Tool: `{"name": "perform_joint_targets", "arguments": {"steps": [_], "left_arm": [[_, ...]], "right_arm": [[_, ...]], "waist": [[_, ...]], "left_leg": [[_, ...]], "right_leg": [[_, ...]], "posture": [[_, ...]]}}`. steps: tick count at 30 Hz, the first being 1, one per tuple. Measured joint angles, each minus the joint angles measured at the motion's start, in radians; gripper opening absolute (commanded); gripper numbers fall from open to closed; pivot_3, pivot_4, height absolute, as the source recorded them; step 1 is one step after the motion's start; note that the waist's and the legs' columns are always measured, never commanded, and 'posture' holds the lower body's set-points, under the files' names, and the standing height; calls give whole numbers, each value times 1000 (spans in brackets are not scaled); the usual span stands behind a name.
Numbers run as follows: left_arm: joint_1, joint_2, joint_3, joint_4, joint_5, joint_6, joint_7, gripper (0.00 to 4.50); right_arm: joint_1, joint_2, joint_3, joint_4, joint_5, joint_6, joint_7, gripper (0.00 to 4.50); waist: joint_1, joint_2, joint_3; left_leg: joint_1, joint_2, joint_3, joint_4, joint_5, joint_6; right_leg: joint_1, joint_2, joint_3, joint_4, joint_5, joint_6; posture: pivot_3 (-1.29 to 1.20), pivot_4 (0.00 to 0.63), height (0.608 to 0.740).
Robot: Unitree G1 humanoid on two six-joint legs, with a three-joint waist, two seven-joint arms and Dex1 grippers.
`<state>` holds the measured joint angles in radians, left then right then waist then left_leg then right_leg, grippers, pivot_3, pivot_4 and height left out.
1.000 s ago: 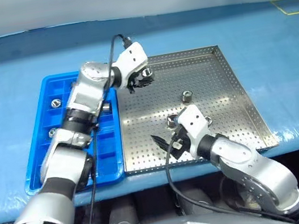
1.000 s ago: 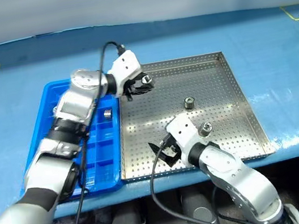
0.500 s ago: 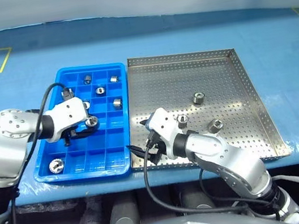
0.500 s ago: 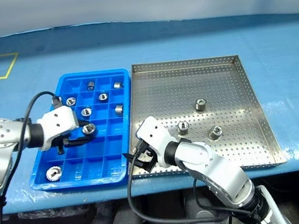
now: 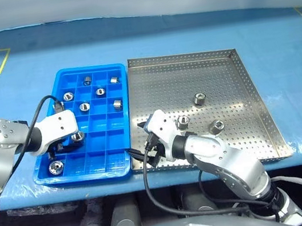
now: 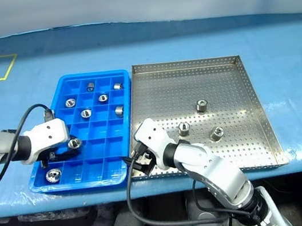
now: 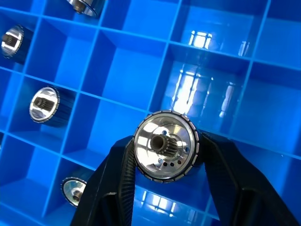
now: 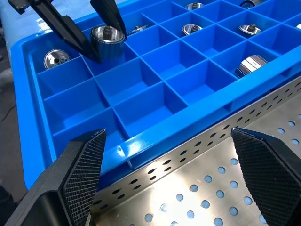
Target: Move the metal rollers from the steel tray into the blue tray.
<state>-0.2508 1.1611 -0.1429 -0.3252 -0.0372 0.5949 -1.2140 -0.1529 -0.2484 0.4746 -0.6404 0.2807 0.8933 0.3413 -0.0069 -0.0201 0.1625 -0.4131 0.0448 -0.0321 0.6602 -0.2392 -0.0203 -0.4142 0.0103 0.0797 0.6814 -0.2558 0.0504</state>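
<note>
Left eye view — left claw, clamping a roller, has swung nearer over the blue tray.

The left gripper clamps a metal roller whose sides are covered by the two black fingers, so only its shiny end face shows, and whether it touches the blue tray under it cannot be told. In the left wrist view, a roller in a far compartment is cut off by the picture's edge, and another is partly hidden behind a finger. The right gripper has its wide-set fingers cut off at the right wrist view's edge, and the steel tray runs out of that view.
</note>
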Motion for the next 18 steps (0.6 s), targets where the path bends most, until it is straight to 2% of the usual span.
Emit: {"name": "perform_joint_targets", "arguments": {"steps": [7,9,12,17,18], "left_arm": [[-35,9,-88,20,85,-43,-7,1869],[-52,2,-117,45,113,-58,-9,2591],[-85,-12,-145,67,137,-63,-34,3316],[-134,-46,-158,85,150,-63,-61,3632],[-149,-77,-137,89,133,-56,-52,3632]], "right_arm": [[11,8,-1,0,-3,-12,-14,4500],[14,8,-1,0,-3,-12,-17,4500],[16,7,-3,0,-4,-12,-20,4500],[20,7,-7,0,-5,-12,-25,4500],[23,4,-9,-2,-5,-12,-30,4500]], "waist": [[-8,0,0],[-14,0,0],[-15,3,-1],[-2,7,-4],[3,9,-4]], "left_leg": [[1,0,1,0,0,0],[2,0,2,-1,0,0],[1,0,2,-1,0,0],[1,-1,1,1,0,0],[1,-2,0,2,0,0]], "right_leg": [[1,0,1,0,0,0],[0,0,1,0,0,0],[0,0,1,0,0,0],[2,-1,1,0,0,0],[3,-1,1,0,0,0]], "posture": [[75,150,740],[66,150,740],[54,150,740],[27,150,740],[27,150,740]]}}
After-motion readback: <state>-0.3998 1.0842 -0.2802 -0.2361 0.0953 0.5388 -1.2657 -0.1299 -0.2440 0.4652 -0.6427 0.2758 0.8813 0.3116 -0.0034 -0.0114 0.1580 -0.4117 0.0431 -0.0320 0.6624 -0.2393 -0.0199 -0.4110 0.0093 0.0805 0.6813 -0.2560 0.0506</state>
